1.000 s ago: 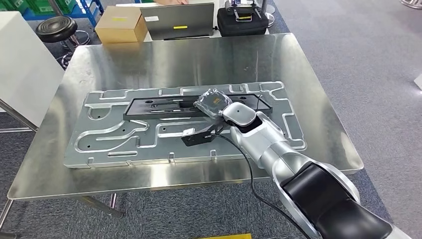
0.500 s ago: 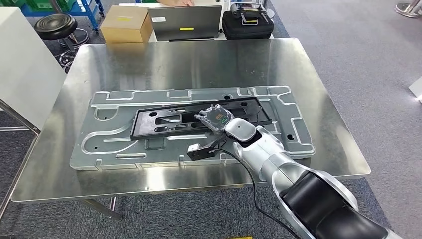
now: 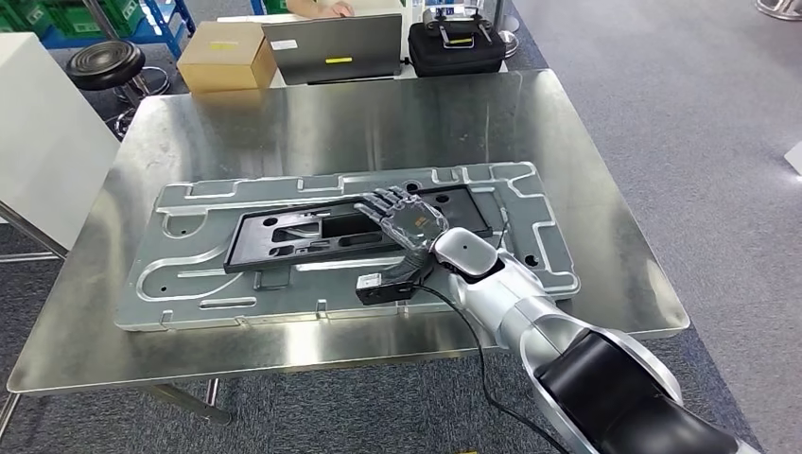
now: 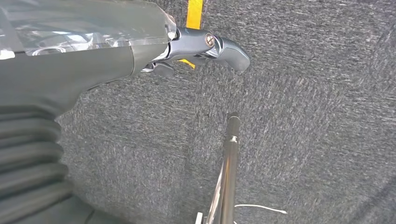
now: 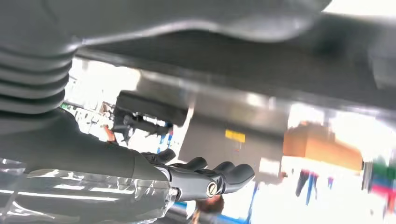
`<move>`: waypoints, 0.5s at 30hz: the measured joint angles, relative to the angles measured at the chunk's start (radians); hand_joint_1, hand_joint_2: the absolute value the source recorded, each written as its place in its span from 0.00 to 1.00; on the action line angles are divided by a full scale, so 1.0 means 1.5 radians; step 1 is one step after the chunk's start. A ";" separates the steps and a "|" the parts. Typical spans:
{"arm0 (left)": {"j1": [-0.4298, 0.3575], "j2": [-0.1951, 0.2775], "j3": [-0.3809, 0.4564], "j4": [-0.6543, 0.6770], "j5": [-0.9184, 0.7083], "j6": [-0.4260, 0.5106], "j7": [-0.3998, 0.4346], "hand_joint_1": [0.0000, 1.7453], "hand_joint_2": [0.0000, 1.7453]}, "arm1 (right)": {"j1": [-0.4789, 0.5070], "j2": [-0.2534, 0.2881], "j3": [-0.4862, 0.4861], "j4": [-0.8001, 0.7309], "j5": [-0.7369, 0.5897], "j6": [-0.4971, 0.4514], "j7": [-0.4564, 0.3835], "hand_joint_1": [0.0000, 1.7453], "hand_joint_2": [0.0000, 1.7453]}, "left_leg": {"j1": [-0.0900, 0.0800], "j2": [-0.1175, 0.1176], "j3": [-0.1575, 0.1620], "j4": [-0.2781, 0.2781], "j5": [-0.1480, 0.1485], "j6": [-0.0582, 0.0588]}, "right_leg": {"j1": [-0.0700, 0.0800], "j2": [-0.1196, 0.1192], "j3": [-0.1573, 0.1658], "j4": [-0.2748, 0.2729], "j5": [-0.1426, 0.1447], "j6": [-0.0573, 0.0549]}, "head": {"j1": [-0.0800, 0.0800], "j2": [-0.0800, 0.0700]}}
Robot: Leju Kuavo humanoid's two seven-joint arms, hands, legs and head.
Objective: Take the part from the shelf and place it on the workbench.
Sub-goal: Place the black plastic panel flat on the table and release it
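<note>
I see my right hand spread flat, holding nothing, over the black part, which lies on the grey plate on the workbench. My left hand hangs empty, fingers loosely extended.

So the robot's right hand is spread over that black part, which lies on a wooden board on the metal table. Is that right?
Not quite. The head view shows the black part lying on a silver metal plate with raised channels, not a wooden board. The rest stands: the right hand is spread over it on the metal table.
</note>
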 joint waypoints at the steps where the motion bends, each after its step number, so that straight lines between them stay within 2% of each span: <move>1: 0.000 0.000 0.000 0.000 0.000 -0.001 0.000 0.00 0.00 | 0.001 0.000 -0.010 -0.004 -0.016 -0.021 -0.015 0.00 0.00 | 0.000 0.000 0.021 -0.045 0.024 0.002 | 0.000 0.000 0.000 0.002 -0.002 0.001 | 0.000 0.000; 3: -0.001 0.001 0.000 0.000 0.000 -0.002 0.000 0.00 0.00 | 0.001 0.000 -0.031 -0.018 -0.046 -0.063 -0.049 0.00 0.00 | -0.002 0.000 0.058 -0.123 0.051 0.007 | 0.003 0.001 -0.001 0.005 -0.004 0.006 | 0.000 0.000; 4: -0.001 0.001 0.000 0.000 0.000 -0.002 0.000 0.00 0.00 | 0.002 0.000 -0.043 -0.029 -0.062 -0.083 -0.067 0.00 0.00 | -0.004 0.000 0.066 -0.141 0.054 0.010 | 0.003 0.001 -0.003 0.006 -0.004 0.009 | 0.000 0.000; 7: -0.001 0.001 0.000 0.000 0.000 -0.004 0.000 0.00 0.00 | 0.006 -0.001 -0.077 -0.063 -0.103 -0.119 -0.111 0.00 0.00 | -0.005 0.000 0.068 -0.149 0.055 0.020 | 0.002 0.002 -0.004 0.005 -0.003 0.019 | 0.000 0.000; 8: -0.001 0.001 0.000 0.000 0.000 -0.004 0.000 0.00 0.00 | 0.008 -0.003 -0.087 -0.078 -0.118 -0.126 -0.123 0.00 0.00 | -0.004 0.001 0.068 -0.152 0.057 0.024 | 0.001 0.001 -0.006 0.011 -0.008 0.022 | 0.000 0.000; 10: -0.002 0.001 0.000 0.000 0.000 -0.006 -0.002 0.00 0.00 | 0.016 -0.010 -0.106 -0.117 -0.154 -0.137 -0.147 0.00 0.00 | -0.001 0.002 0.070 -0.157 0.060 0.031 | 0.000 0.000 -0.027 0.059 -0.039 0.029 | 0.000 0.000; 12: -0.002 0.001 0.000 0.000 0.000 -0.008 -0.004 0.00 0.00 | 0.037 -0.024 -0.122 -0.170 -0.194 -0.148 -0.165 0.00 0.00 | -0.001 0.003 0.069 -0.157 0.061 0.033 | -0.002 -0.001 -0.067 0.145 -0.080 0.033 | 0.000 0.000; 13: -0.001 0.001 0.000 0.000 0.000 -0.010 -0.005 0.00 0.00 | 0.055 -0.035 -0.131 -0.208 -0.217 -0.154 -0.173 0.00 0.00 | -0.001 0.002 0.069 -0.157 0.060 0.034 | -0.003 -0.001 -0.082 0.177 -0.089 0.035 | 0.000 0.000; 14: -0.001 0.001 0.000 0.000 0.000 -0.012 -0.006 0.00 0.00 | 0.076 -0.047 -0.143 -0.253 -0.238 -0.158 -0.177 0.00 0.00 | -0.001 0.001 0.069 -0.156 0.060 0.034 | -0.005 -0.002 -0.086 0.187 -0.086 0.036 | 0.000 0.000; 15: 0.001 0.001 0.000 0.000 0.000 -0.014 -0.006 0.00 0.00 | 0.098 -0.060 -0.157 -0.303 -0.256 -0.162 -0.180 0.00 0.00 | -0.001 0.000 0.069 -0.155 0.059 0.034 | -0.006 -0.002 -0.079 0.171 -0.072 0.036 | 0.000 0.000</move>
